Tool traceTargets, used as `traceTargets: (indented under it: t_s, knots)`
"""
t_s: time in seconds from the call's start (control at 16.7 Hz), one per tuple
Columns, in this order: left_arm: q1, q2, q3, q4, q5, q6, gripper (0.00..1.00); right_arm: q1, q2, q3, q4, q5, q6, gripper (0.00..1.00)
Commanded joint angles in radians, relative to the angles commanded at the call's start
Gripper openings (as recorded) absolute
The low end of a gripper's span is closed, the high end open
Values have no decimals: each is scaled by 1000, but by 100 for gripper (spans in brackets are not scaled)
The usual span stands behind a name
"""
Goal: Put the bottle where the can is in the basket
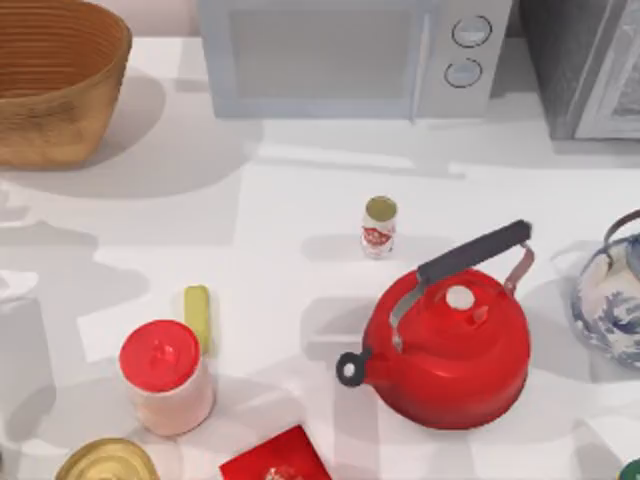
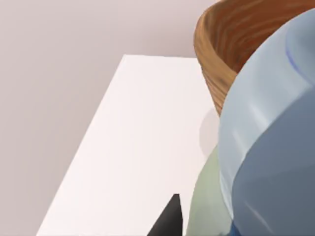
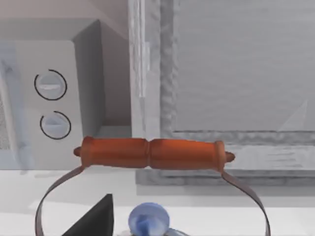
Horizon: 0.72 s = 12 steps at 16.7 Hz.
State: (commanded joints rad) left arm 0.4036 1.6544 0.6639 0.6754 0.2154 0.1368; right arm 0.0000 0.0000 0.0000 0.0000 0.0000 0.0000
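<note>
Not done yet: can (image 1: 379, 227) upright on worktop (image 1: 280, 200), eleven o'clock of kettle (image 1: 450, 350), well apart from basket (image 1: 60, 90) at ten o'clock. Bottle (image 2: 266, 147) near basket rim in left wrist view — clenched or released, cannot tell.

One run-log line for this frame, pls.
can: on table, behind kettle | basket: far left, can not inside | bottle: close at left wrist, beside basket

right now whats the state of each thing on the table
can: upright on the table, outside the basket
basket: upright at the far left, nothing seen inside
red kettle: upright, lid on, handle raised
microwave: door shut
red-lidded jar: upright, lid on
blue-and-white teapot: upright, lid on
yellow stick: lying flat beside the jar
</note>
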Motion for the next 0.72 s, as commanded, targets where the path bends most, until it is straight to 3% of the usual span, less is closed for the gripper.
traceTargets:
  t_s: [0.36, 0.72]
  knots:
    - [-129, -29, 499, -520, -50, -22, 0, 0, 0, 0, 0, 0, 0, 100]
    - [-270, 10, 717, -717, -51, -68, 0, 0, 0, 0, 0, 0, 0, 100]
